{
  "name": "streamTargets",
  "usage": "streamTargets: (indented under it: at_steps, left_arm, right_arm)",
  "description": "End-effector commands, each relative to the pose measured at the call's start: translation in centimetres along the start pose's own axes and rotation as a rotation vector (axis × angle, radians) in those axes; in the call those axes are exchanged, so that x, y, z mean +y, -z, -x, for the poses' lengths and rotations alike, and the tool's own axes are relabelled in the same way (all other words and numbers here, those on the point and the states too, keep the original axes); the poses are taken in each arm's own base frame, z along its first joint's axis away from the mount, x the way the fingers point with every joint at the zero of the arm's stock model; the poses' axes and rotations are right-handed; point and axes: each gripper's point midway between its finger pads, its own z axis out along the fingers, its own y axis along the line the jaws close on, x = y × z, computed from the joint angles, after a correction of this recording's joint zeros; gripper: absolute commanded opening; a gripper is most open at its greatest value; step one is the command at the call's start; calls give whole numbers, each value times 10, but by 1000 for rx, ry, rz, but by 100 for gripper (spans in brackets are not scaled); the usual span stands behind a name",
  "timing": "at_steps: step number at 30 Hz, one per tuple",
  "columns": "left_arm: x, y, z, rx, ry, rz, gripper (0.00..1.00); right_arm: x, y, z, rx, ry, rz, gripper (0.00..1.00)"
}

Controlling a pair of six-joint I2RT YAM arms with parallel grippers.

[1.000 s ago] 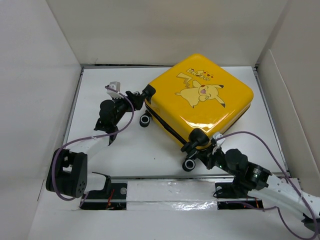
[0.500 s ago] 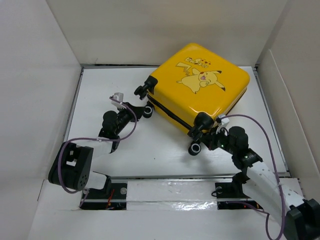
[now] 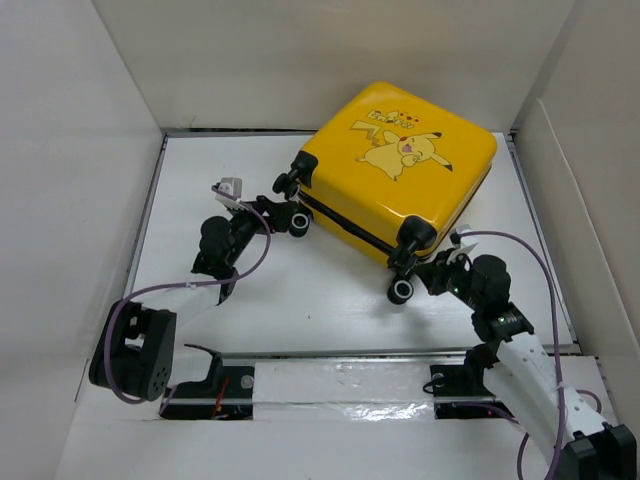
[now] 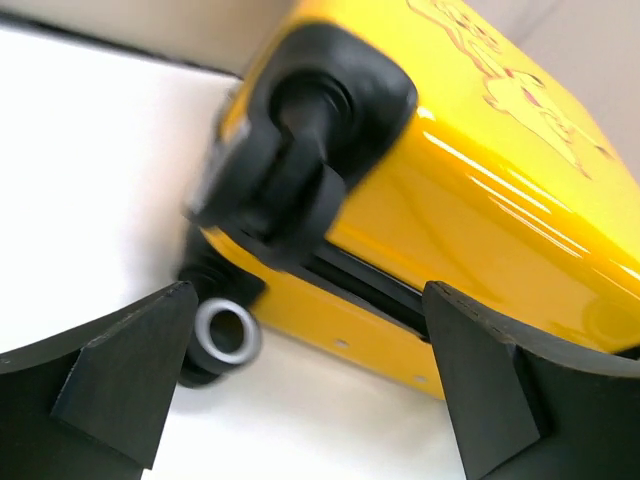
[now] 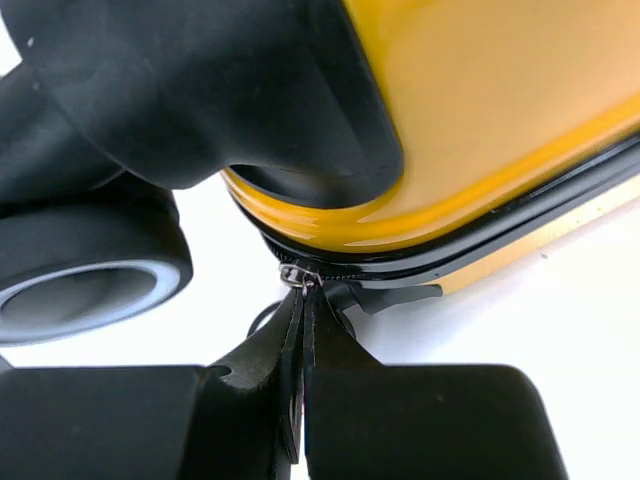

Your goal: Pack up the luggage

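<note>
**Case pushed back, left jaws let go**

The luggage (image 3: 400, 165) lies flat, shell shut and print up, at the far right of the surface (image 3: 300, 310), close to the back wall. Over the last second it has slid away from the arms and turned a little. The near corner with its wheel (image 3: 401, 290) now sits farther from the arm bases.

The left jaws have sprung wide and hold nothing. They face the left corner wheel (image 4: 226, 333) without touching it. The right jaws are pinched tight on the zipper pull (image 5: 291, 275), just under the seam beside the near corner wheel.

My reading: packing is at the zip-closing stage. The right arm draws the pull along the seam while the left arm resets its brace.

Not visible:
- The contents.
- How much of the seam is zipped.
- The case's far sides.

The left wrist view is blurred around the wheel housing.
</note>
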Motion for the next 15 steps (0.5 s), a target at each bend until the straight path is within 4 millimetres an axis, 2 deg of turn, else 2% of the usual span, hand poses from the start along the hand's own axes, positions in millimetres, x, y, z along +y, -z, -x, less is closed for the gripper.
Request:
streamTargets:
  at_steps: [1, 2, 3, 5, 6, 8, 9, 10, 12, 14, 15]
  left_arm:
    - [-6, 2, 26, -64, -146, 44, 97]
    - [-9, 2, 33, -86, -179, 71, 98]
    - [-2, 0, 48, -130, -230, 144, 99]
    - [4, -6, 48, -108, -266, 176, 99]
    - [6, -13, 64, -139, -284, 212, 99]
    - [20, -26, 51, -63, -323, 250, 98]
    - [23, -32, 57, -46, -360, 275, 97]
    - [25, -36, 53, -23, -367, 274, 97]
    - [20, -42, 46, 7, -380, 243, 96]
    - [23, -47, 41, 33, -384, 249, 96]
    - [19, -53, 48, 33, -390, 244, 96]
  right_arm:
    - [4, 7, 72, -250, 60, 3, 0]
    - [2, 4, 70, -238, 54, 6, 0]
    - [7, 3, 71, -239, 60, 32, 0]
    - [10, 1, 70, -228, 61, 60, 0]
    - [14, -1, 68, -219, 61, 81, 0]
    - [15, -1, 67, -214, 72, 93, 0]
    - [14, -1, 66, -218, 68, 85, 0]
    - [15, -1, 66, -227, 72, 86, 0]
    - [19, -1, 66, -246, 74, 99, 0]
    - [20, -1, 67, -247, 76, 97, 0]
    - [20, -1, 66, -240, 75, 97, 0]
